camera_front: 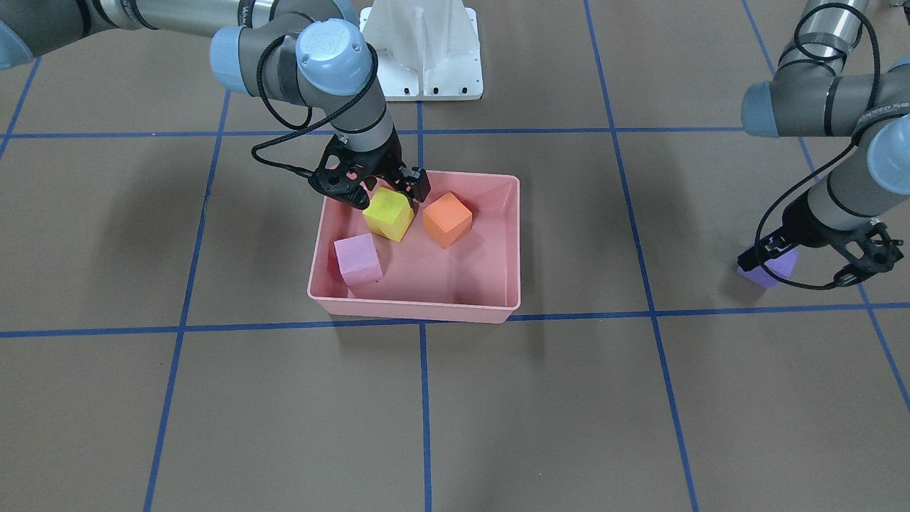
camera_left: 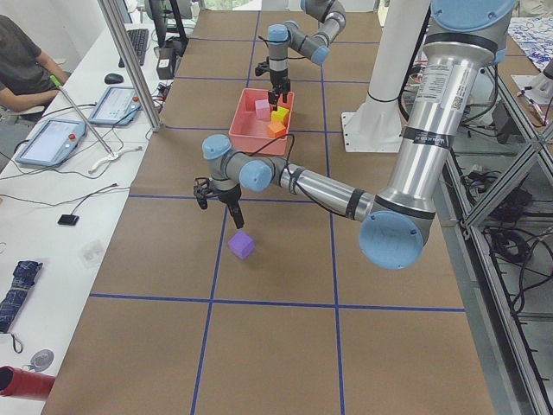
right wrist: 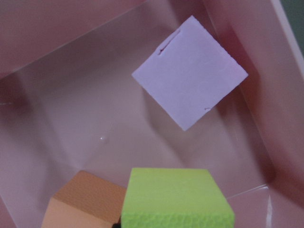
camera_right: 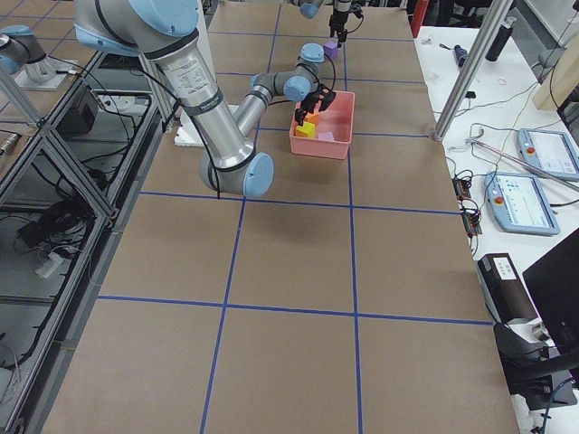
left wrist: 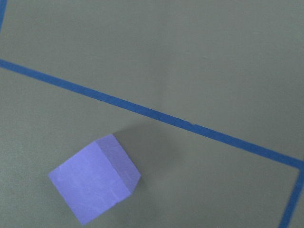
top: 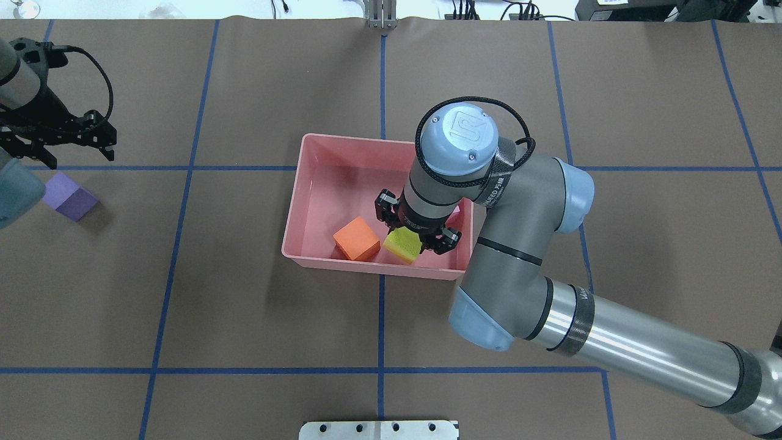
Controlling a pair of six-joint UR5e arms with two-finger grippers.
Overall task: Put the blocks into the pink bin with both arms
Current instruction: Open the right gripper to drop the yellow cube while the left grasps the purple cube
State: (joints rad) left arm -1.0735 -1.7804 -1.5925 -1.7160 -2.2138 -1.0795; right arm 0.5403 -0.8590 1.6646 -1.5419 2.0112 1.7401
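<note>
The pink bin (camera_front: pixel 412 307) holds the light pink block (camera_front: pixel 357 257), the orange block (camera_front: pixel 446 217) and the yellow block (camera_front: pixel 388 213). My right gripper (camera_front: pixel 380 186) hangs over the bin's near-robot side, open, with its fingers spread wider than the tilted yellow block (top: pixel 403 244) just below them. The purple block (camera_front: pixel 771 269) lies on the table far from the bin, on my left side. My left gripper (camera_front: pixel 817 262) is open and hovers just beside and above the purple block (top: pixel 70 197), apart from it. In the left wrist view the purple block (left wrist: pixel 95 185) sits at the lower left.
The white pedestal base (camera_front: pixel 423 50) stands behind the bin. Blue tape lines (camera_front: pixel 423 398) grid the brown table. A side bench with tablets (camera_left: pixel 52 138) and an operator (camera_left: pixel 22 65) lies beyond the table's far edge.
</note>
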